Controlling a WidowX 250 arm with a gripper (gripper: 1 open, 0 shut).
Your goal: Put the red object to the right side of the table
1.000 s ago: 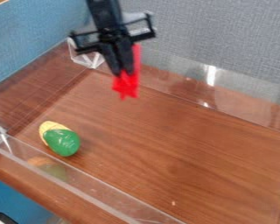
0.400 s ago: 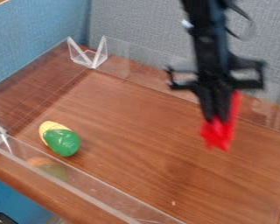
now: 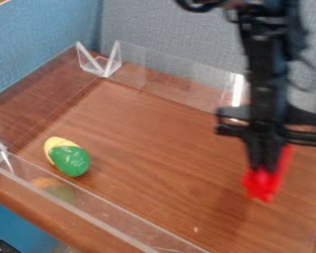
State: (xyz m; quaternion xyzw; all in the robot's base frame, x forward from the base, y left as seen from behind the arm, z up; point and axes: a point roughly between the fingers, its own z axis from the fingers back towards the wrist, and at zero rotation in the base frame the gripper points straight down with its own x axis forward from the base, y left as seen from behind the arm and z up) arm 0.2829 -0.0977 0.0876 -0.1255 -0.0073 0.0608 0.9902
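Fingers [image 3: 268, 166] pinch the red bar's [image 3: 263, 184] top end near the bench's [image 3: 147, 138] right edge; it looks light, stiff, slippery plastic.

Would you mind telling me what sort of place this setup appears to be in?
Probably a robotics lab workcell: a wood-grain table fenced with low clear acrylic walls, grey and blue partition panels behind, and a black arm whose claw holds a red object above it.
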